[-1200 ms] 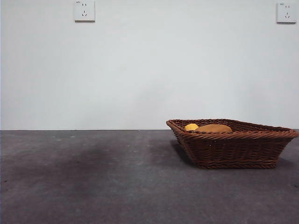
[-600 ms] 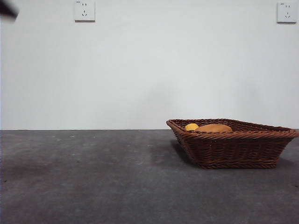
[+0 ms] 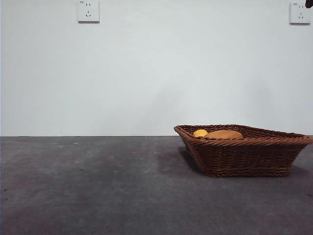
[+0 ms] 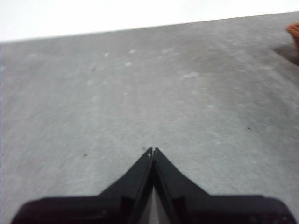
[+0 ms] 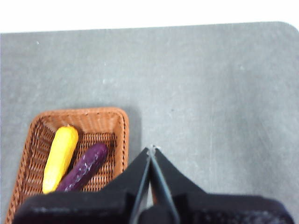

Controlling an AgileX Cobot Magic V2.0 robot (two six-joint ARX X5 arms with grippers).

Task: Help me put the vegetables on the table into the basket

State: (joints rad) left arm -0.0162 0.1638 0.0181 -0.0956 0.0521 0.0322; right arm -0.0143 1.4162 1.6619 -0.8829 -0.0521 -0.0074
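The brown wicker basket stands on the right of the grey table. Over its rim show a yellow piece and the tan potato. From above, the basket holds a long yellow vegetable and a dark purple one side by side; the potato is hidden there. My right gripper hovers shut high beside the basket, holding nothing. My left gripper is shut over bare table, far from the basket, whose corner just shows. A black tip sits at the top right corner.
A white wall with two sockets rises behind the table. The table's rounded far corner shows in the right wrist view.
A black arm tip that showed at the top left corner half a second ago is gone; a black tip now shows at the top right. The basket and its contents have not moved.
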